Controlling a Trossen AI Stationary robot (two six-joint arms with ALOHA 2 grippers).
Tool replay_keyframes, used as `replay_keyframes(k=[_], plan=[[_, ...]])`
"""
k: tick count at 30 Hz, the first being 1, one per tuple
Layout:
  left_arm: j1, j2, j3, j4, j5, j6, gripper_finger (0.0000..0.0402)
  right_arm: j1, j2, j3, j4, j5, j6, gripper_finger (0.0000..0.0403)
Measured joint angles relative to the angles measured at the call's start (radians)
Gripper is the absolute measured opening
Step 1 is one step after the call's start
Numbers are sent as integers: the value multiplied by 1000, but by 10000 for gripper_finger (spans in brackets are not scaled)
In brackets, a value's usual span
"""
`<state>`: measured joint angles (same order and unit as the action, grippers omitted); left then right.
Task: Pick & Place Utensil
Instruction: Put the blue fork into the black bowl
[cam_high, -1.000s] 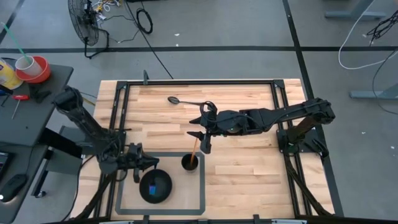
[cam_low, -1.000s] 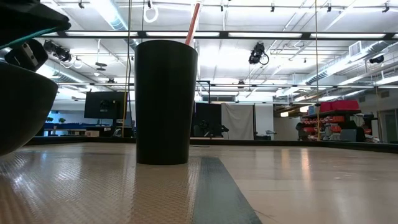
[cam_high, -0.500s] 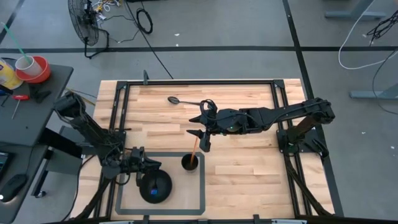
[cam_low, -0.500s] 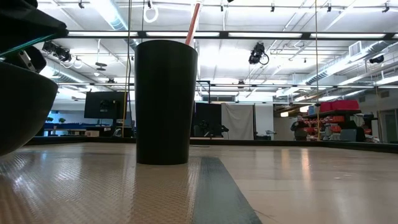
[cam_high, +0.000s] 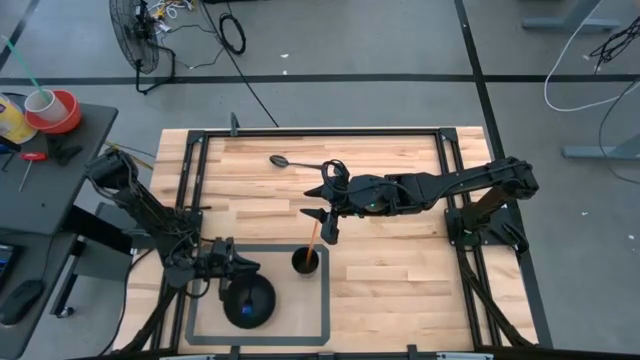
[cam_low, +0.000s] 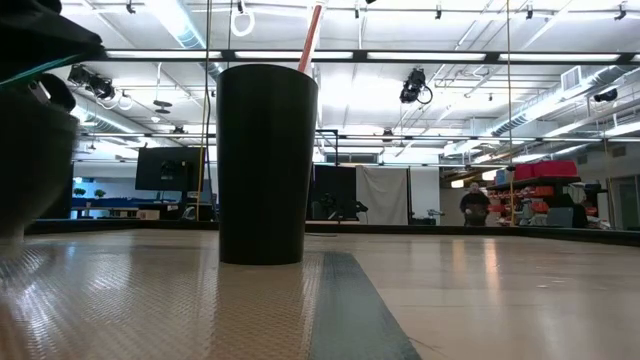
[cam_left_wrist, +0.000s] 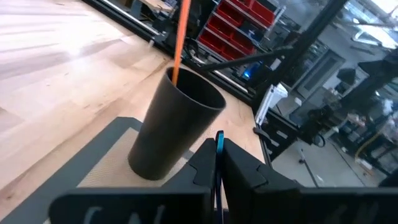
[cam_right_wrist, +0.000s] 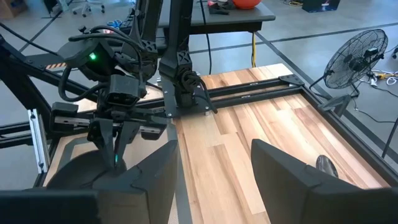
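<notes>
A black bowl (cam_high: 258, 300) and a black cup (cam_high: 305, 261) stand on a grey mat (cam_high: 300, 328) near the table's near edge. An orange utensil (cam_high: 314, 238) leans in the cup, its upper end sticking out. My left gripper (cam_high: 238, 268) is at the bowl's far-left rim, shut on a thin blue utensil (cam_left_wrist: 219, 144). My right gripper (cam_high: 325, 222) hangs open just beyond the cup, by the orange utensil's top, touching nothing. A dark spoon (cam_high: 280, 160) lies on the wood at the far side. My left gripper pinches the thin blue utensil (cam_left_wrist: 219, 144) between its two shut fingers, so only a narrow blue edge shows between them. In the right wrist view the fingers point down and a teal strip (cam_right_wrist: 115, 158) hangs below them toward the bowl (cam_right_wrist: 74, 171).
A black frame runs round the wooden table (cam_high: 390, 270). Bare wood lies to the right of the mat and between the cup and the spoon. The cup (cam_low: 262, 165) fills the low view's middle, with the bowl (cam_low: 30, 170) at its left edge. A person walks far behind the table.
My left gripper has moved a little toward the table's near edge, over the bowl's rim, still shut on the blue utensil. In the low view the bowl has shifted slightly and shows blurred. The right arm, cup and orange utensil have kept still.
</notes>
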<state>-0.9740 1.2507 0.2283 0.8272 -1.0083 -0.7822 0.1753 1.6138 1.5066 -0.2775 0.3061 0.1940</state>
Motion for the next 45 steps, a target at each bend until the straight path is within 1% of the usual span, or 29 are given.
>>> replay_keyframes(k=[2,6,10,16,20,30,36,41,45], plan=[[0,0,0,0,20,21,23,0,0,0,0,0,0,206],[7,0,0,-1,-4,29,18,0,0,0,0,0,1,206],[9,0,0,-3,0,28,16,0,0,0,0,-7,8,206],[11,0,0,0,17,26,32,0,0,0,0,-9,8,206],[33,12,1,-3,21,27,35,0,0,0,0,-9,8,206],[100,40,1,-5,96,27,37,0,0,0,0,-9,8,206],[103,40,1,-10,92,34,37,0,0,0,0,-8,8,206],[107,40,1,-44,59,34,37,0,0,0,0,-8,8,206],[121,40,1,-42,75,35,37,0,0,0,0,-8,12,206]])
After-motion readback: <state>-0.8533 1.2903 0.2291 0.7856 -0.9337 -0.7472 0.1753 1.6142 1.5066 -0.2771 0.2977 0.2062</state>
